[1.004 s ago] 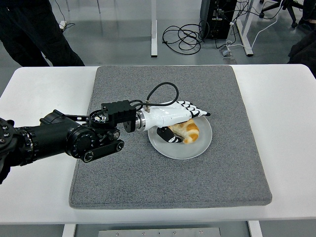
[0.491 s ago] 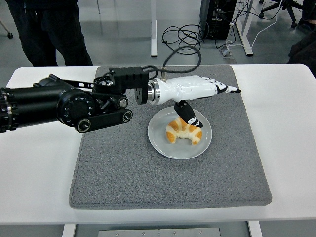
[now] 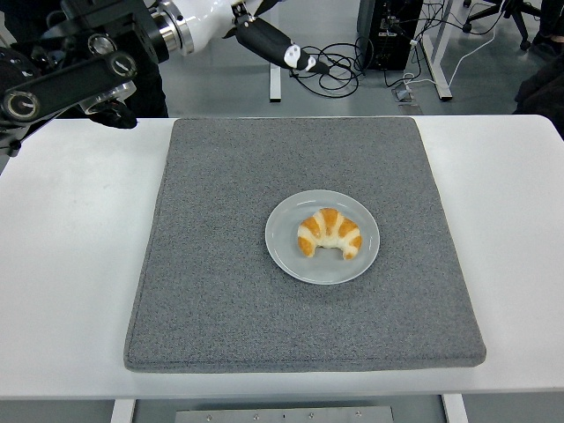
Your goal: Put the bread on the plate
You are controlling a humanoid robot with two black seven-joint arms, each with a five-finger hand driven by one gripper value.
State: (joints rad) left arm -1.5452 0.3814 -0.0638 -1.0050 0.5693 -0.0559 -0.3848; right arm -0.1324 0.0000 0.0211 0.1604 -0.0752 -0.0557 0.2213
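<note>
A golden croissant (image 3: 328,233) lies in the middle of a round grey plate (image 3: 286,251) on the grey mat (image 3: 211,264). My left hand (image 3: 269,35) is raised high at the picture's top left, well above and behind the mat, far from the plate. Its thumb shows stretched out and it holds nothing; most of the other fingers are cut off by the top edge. The right arm is out of view.
The grey mat lies on the white table (image 3: 70,264). A person in dark clothes (image 3: 546,84) shows at the right edge. Cables (image 3: 330,66) and desk legs stand on the floor behind the table.
My left hand let go of the croissant, rose off the plate and swung up and back to the top left. The croissant stays on the plate.
</note>
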